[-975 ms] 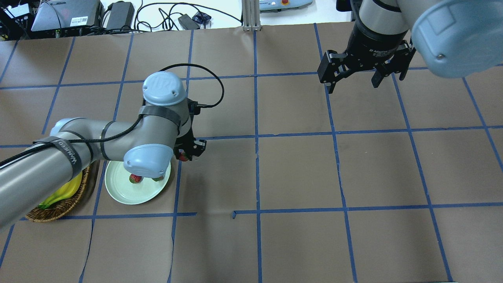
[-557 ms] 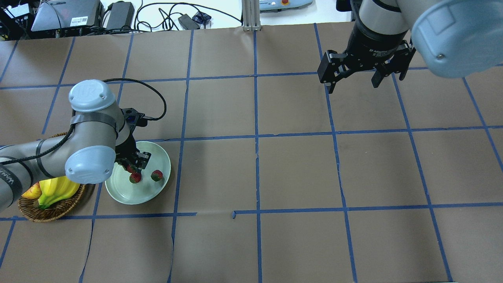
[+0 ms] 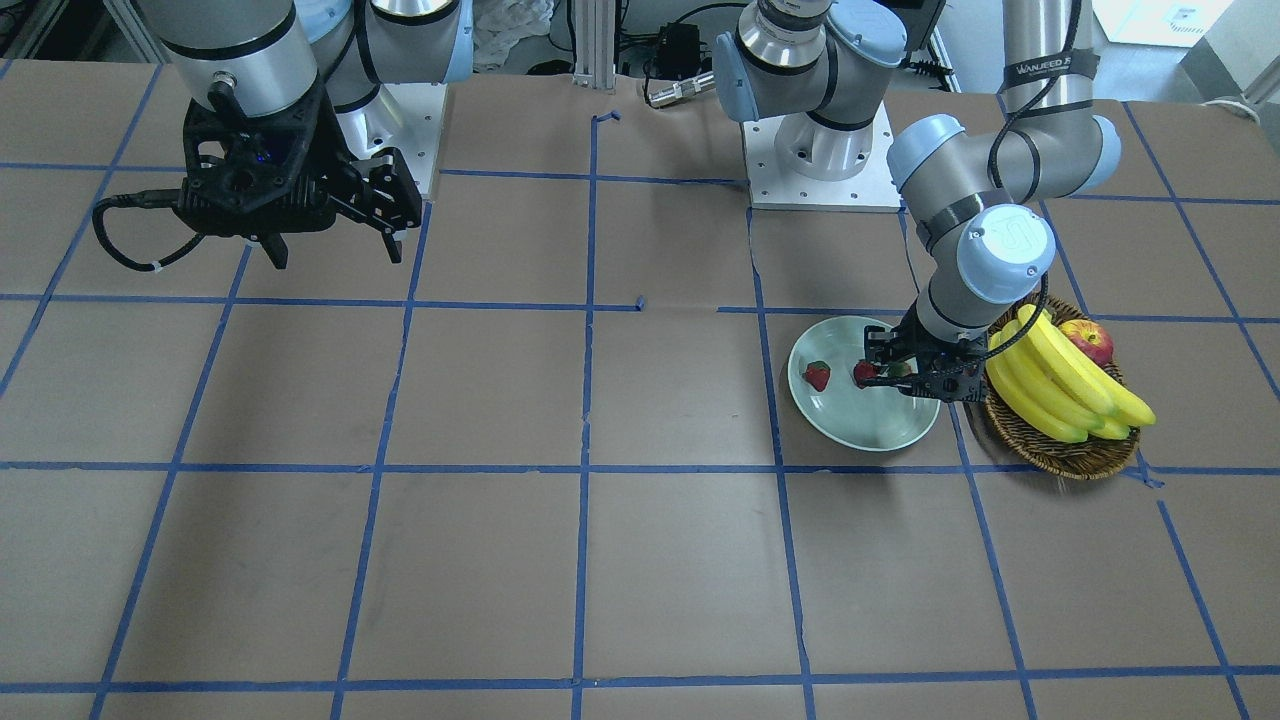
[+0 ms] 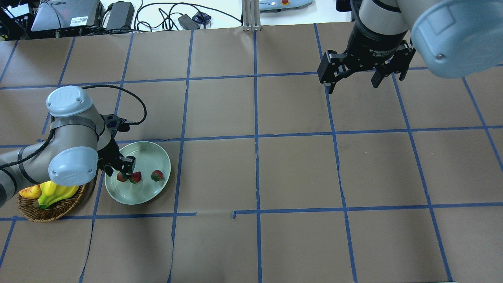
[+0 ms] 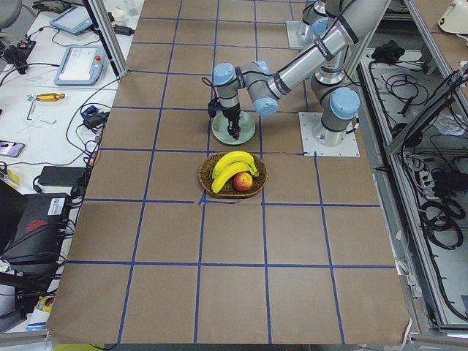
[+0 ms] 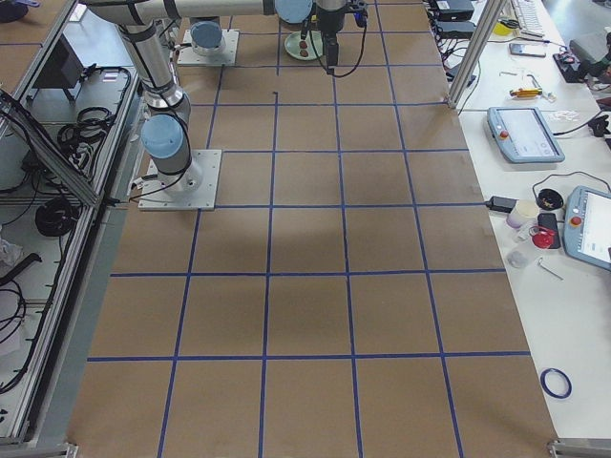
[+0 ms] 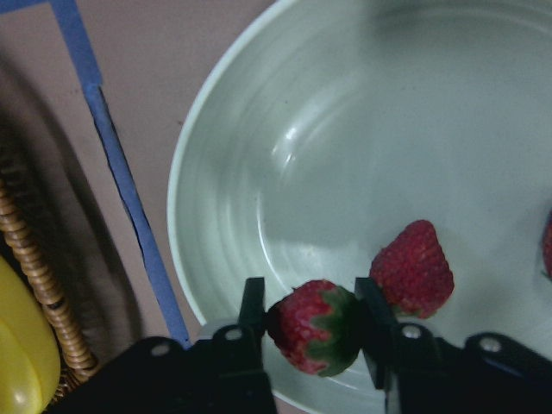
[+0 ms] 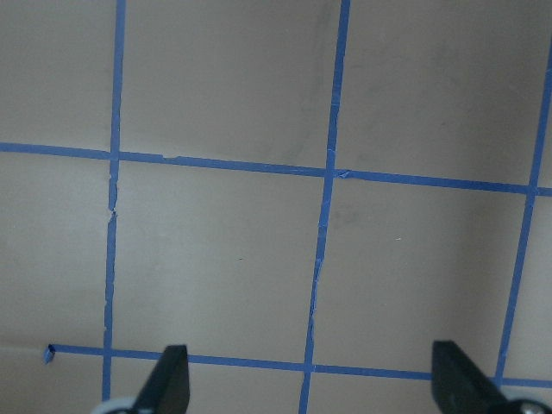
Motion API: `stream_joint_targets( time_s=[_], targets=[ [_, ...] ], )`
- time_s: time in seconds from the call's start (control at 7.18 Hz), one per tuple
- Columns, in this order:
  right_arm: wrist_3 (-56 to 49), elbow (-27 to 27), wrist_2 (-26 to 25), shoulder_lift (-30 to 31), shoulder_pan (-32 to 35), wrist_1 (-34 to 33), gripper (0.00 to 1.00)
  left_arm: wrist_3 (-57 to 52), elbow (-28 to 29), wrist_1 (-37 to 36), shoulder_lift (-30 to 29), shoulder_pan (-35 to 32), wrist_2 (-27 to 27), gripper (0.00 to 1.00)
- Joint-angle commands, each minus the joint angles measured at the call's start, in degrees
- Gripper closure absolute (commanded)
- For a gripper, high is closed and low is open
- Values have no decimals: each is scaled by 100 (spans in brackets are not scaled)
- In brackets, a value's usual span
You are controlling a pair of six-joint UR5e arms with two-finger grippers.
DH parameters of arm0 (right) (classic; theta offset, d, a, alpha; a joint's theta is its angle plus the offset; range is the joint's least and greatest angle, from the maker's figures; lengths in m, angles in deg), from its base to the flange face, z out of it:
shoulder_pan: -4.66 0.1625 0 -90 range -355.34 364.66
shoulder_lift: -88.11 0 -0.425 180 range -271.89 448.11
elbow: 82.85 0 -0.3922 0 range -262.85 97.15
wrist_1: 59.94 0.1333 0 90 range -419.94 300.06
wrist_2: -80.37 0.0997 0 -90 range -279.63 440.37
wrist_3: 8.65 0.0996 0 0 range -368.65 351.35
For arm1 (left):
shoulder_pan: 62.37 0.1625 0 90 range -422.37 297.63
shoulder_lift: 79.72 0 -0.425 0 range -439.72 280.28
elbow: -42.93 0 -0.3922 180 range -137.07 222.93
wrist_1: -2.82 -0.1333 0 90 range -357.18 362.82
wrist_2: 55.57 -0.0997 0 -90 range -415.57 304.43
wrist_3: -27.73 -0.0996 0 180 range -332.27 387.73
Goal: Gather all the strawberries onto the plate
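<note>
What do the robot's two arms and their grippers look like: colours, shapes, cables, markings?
The left arm and the right arm are silver-grey tubes with rounded pale blue joint caps. The left gripper and the right gripper are black, with two fingers each. A black cable runs along the left arm, bound by black straps with white lettering.

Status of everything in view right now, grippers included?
left gripper: shut on held strawberry, over plate.
right gripper: open, empty.
second strawberry: lying loose in plate.
third strawberry: lying loose in plate.
plate: upright on table.
wicker basket: upright, holding bananas and apple.
</note>
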Motion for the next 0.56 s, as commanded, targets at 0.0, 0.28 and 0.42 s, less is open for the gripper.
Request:
stream_joint_targets(
  time_s=[0.0, 0.28, 0.42],
  targets=[
    [-2, 0, 3, 0, 0, 0, 0, 323, 519, 107, 293, -194, 752, 0],
    [24, 0, 3, 0, 0, 0, 0, 1120, 1520, 1211, 549, -1096, 871, 0],
    [33, 0, 3, 0, 0, 0, 0, 1630, 2108, 1894, 628, -1518, 889, 0]
  ],
)
